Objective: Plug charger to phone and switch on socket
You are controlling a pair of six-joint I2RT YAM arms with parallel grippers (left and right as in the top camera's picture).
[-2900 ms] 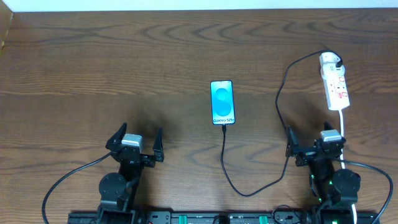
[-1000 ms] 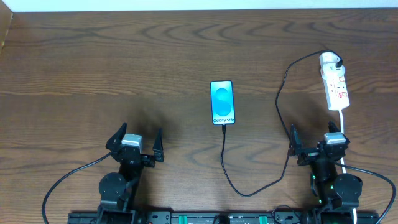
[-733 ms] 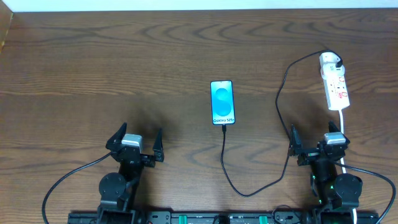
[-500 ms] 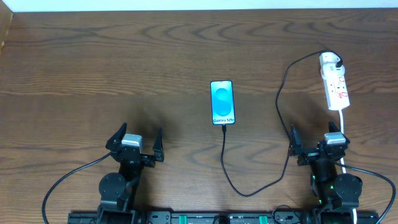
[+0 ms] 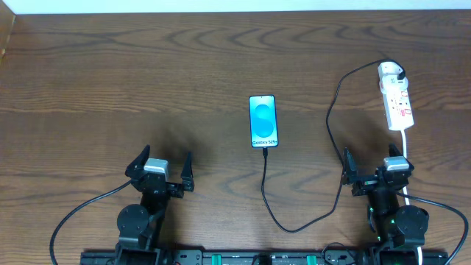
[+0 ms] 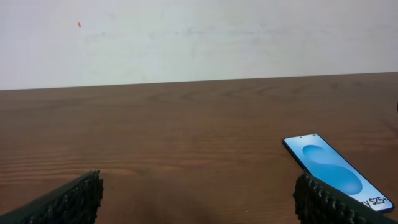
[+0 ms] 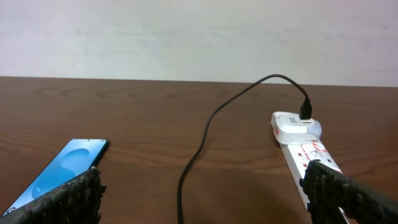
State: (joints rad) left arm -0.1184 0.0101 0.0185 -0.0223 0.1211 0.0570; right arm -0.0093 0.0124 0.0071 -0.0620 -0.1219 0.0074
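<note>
Both jaws stand wide and empty at lower frame, and the socket [image 5: 396, 99], upper right on the table [image 5: 132, 73], lies lengthwise straight up-frame of the right gripper [image 5: 374, 168], well apart from the left gripper [image 5: 163, 159].

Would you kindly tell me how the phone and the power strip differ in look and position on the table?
The phone is black-framed with a lit blue screen; the power strip is white with red marks. The phone lies mid-table; the power strip lies far right. The charger cable meets the phone's near end but the power strip's far end, through a white adapter. Both lie flat.
</note>
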